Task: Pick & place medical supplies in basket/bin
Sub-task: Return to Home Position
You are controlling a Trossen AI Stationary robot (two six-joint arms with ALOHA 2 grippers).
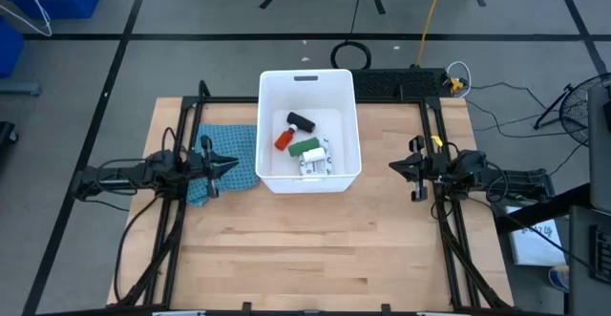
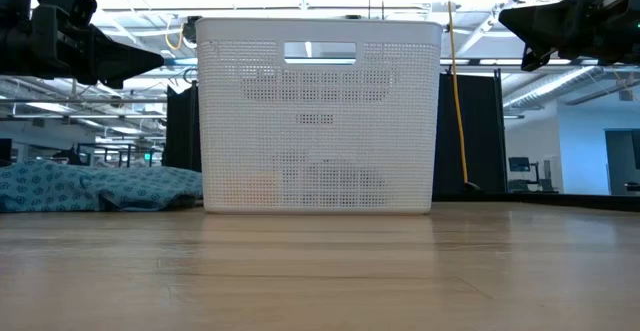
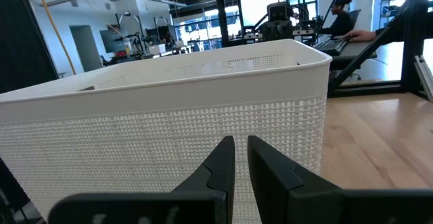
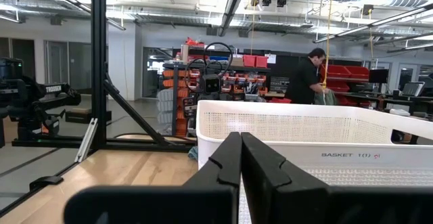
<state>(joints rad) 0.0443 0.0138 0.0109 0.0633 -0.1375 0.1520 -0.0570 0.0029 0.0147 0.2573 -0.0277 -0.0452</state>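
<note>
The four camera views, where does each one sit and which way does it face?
High: overhead, straight down; both arms, white basket on table.
Low: table height, facing the basket's wall; both arms above.
Left wrist: left tool toward the basket.
Right wrist: right tool toward the basket.
All share the basket.

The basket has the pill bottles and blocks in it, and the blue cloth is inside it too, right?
Not quite. The high view shows the blue cloth lying on the table beside the basket, not inside it. The supplies are in the basket.
</note>
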